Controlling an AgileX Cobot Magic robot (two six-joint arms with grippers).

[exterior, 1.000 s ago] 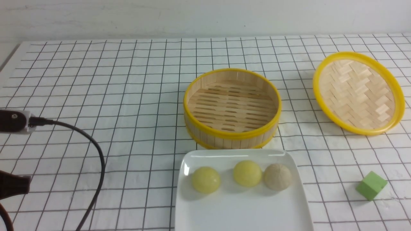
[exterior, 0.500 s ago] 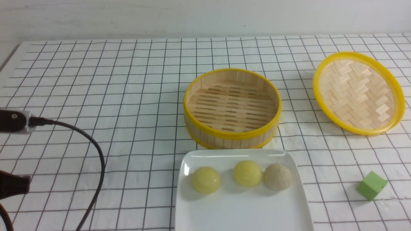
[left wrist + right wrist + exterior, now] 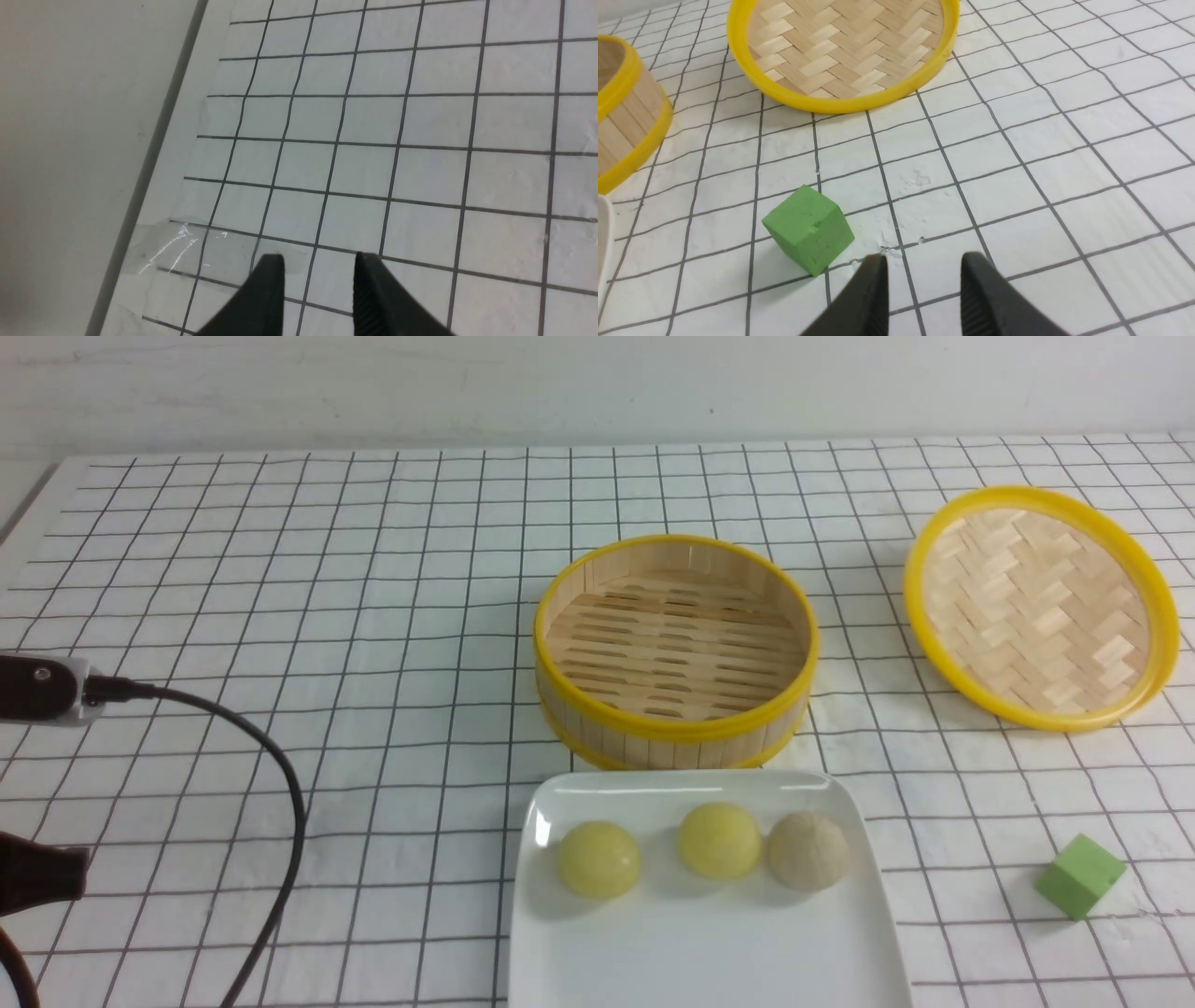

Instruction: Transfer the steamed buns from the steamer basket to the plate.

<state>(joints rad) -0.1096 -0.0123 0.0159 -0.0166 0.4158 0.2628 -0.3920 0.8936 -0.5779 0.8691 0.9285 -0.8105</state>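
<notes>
On the plate [image 3: 709,952] at the near edge of the desk [image 3: 280,569], the steamed buns [image 3: 719,845] are sitting in a row of three: the left yellow bun [image 3: 598,860] a little apart, the middle yellow bun [image 3: 719,841] close against the pleated beige bun [image 3: 808,849] (touching or not, we are unable to say), while the steamer basket [image 3: 677,733] just behind the plate is showing only bare slats. We are judging the transfer as finished, so the step in hand is looking like a tidy retreat, and doing it well is coming down to drawing both arms back along the outer sides, well away from the plate's rim, so that nothing is nudging the buns out of line. The left jaws are hovering released over bare grid cloth beside the desk's edge, where a strip of clear tape [image 3: 173,242] is glinting, and the right jaws are hanging parted with nothing between them, near the green cube [image 3: 808,228], with the woven lid [image 3: 840,46] beyond. Some things are escaping us: the front view is cutting off the plate's near edge, the basket's near wall is hiding the strip of floor behind it, the right arm is not appearing in that view, and of the left arm [image 3: 37,877] we are seeing only dark pieces and a looping cable [image 3: 301,812] at the frame's edge.
</notes>
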